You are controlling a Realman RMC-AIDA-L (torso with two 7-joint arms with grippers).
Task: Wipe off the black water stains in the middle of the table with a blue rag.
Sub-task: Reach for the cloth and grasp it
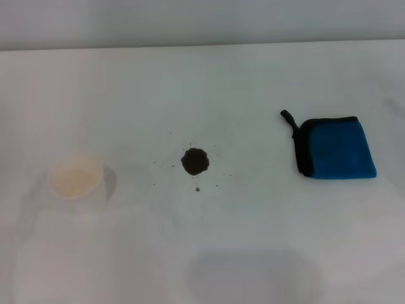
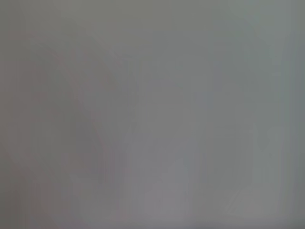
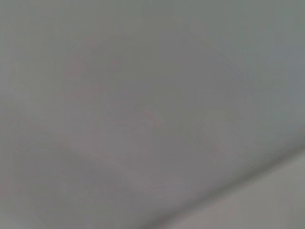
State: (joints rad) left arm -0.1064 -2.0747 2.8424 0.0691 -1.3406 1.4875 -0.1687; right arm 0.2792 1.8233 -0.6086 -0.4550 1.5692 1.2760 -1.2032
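Note:
The black water stains (image 1: 195, 161) form a small round dark blot ringed by tiny specks in the middle of the white table (image 1: 253, 82). To the right of the blot lies the blue rag (image 1: 337, 148), folded flat, with black edging and a small black loop at its far left corner. Neither gripper shows in the head view. Both wrist views hold only a plain grey surface, with no fingers and no task objects.
A white paper cup (image 1: 77, 178) stands on the left side of the table, at about the same depth as the blot. The table's far edge meets a pale wall at the top of the head view.

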